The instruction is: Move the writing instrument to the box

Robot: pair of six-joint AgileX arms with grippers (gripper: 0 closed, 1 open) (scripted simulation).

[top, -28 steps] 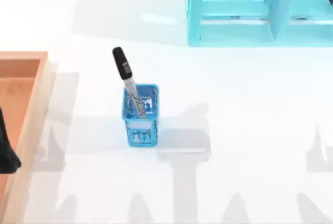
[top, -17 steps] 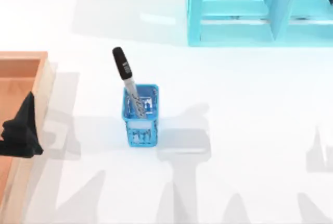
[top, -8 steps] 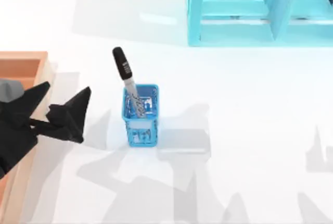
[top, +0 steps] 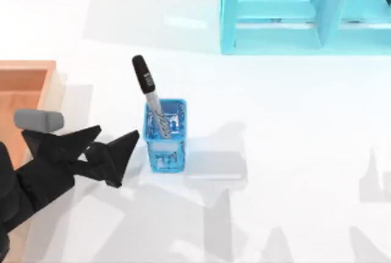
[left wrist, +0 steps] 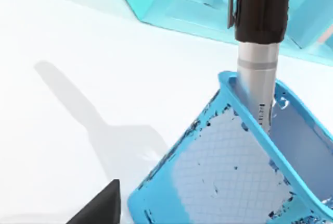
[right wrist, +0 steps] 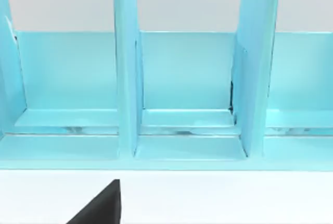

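The writing instrument, a marker with a black cap and grey barrel, stands tilted in a small blue mesh cup near the table's middle. In the left wrist view the marker rises out of the cup close by. My left gripper is open, just left of the cup, with nothing between its fingers. The box, a wooden tray with tan walls, lies at the table's left edge, partly under my left arm. One dark fingertip of my right gripper crosses the right wrist view.
A light-blue shelf unit stands at the back right; the right wrist view faces its compartments. White table surface spreads to the right of the cup.
My left arm has swung in from the left edge over the box, and its open gripper has come right up beside the cup. The marker and cup have not moved.
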